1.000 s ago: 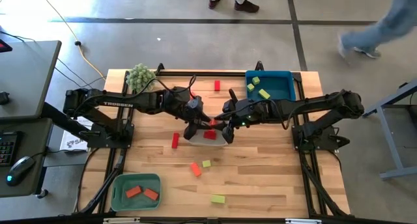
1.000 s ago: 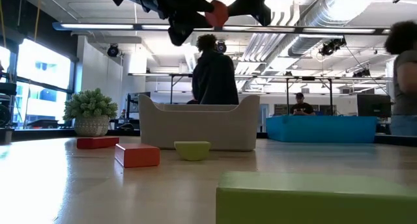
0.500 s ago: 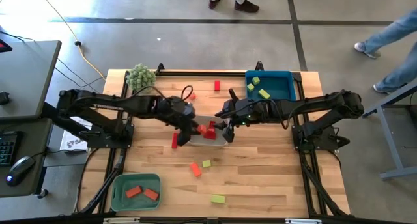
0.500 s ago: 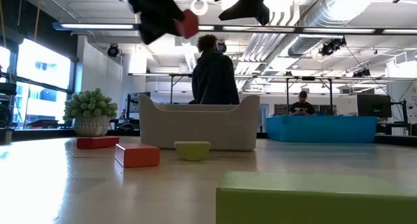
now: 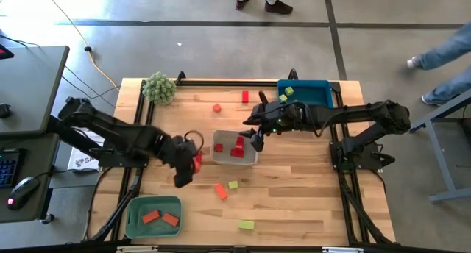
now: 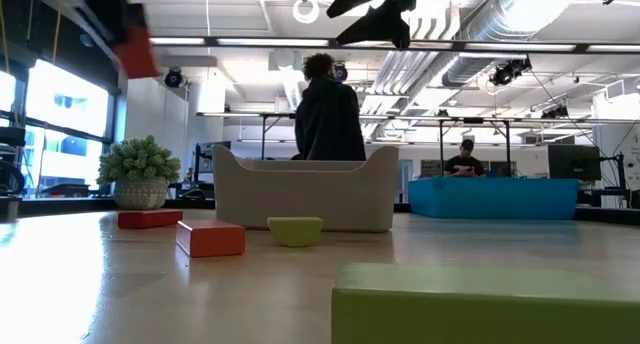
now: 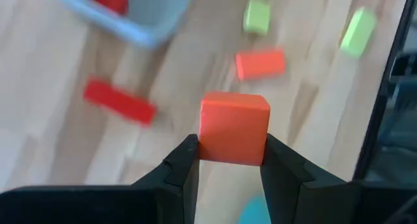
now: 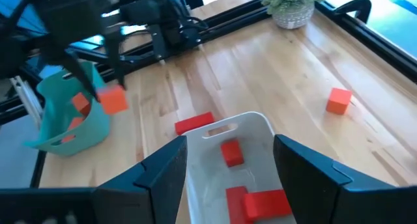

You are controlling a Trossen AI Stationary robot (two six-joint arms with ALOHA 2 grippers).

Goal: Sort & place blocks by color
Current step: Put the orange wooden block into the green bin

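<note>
My left gripper (image 5: 182,173) is shut on an orange-red cube (image 7: 234,127), high above the table to the left of the white tray (image 5: 253,159); it also shows in the low view (image 6: 133,49). My right gripper (image 8: 231,178) hangs open and empty over the white tray's far part, which holds red blocks (image 5: 237,146). A red bar (image 5: 197,161) lies by the left gripper. An orange bar (image 5: 221,190), a yellow-green cube (image 5: 233,184) and a yellow-green bar (image 5: 246,225) lie toward the near edge. A red cube (image 5: 216,108) and a red bar (image 5: 245,96) lie at the far side. My left gripper pinches the orange-red cube by two opposite sides (image 7: 207,144) between its two fingers (image 7: 184,164). The fingers come from above, pointing down. The cube is lifted clear of the table and sits roughly level in the hold, as the right wrist view (image 8: 114,100) shows.
A green tray (image 5: 132,209) with two orange blocks stands at the near left corner. A blue tray (image 5: 318,85) with yellow-green blocks stands at the far right. A fuzzy green plant (image 5: 160,86) stands at the far left. People walk on the floor beyond the table.
My left gripper has carried the orange-red cube from above the white tray toward the table's left and near edges, staying shut on it and clear of the table. My right gripper has drawn back a little toward the far edge.
</note>
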